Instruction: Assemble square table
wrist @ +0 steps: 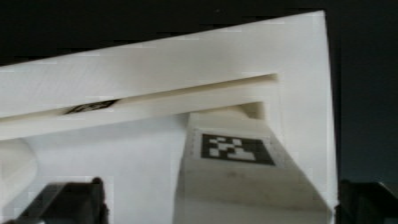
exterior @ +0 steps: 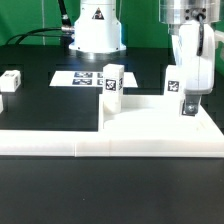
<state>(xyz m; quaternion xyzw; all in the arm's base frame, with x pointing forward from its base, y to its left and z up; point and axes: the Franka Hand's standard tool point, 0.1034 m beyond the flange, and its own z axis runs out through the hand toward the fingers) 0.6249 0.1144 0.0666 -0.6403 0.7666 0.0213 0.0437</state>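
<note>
The white square tabletop [exterior: 150, 125] lies flat inside the corner of the border rail. Two white leg posts stand upright on its far side: one [exterior: 113, 79] toward the exterior view's left, one [exterior: 172, 84] toward the right, each showing a black-and-white tag. My gripper [exterior: 187, 107] hangs around another upright post, nearer than the right one, open. In the wrist view that tagged post [wrist: 235, 150] runs up between my dark fingertips [wrist: 71, 200], with a gap on each side. The border rail's corner and the black table show beyond it. A fourth leg post [exterior: 10, 82] lies loose far to the left.
The long low white border rail [exterior: 60, 145] runs along the near side and turns beside the tabletop. The marker board [exterior: 80, 77] lies flat behind, in front of the robot base [exterior: 95, 35]. The table surface is black.
</note>
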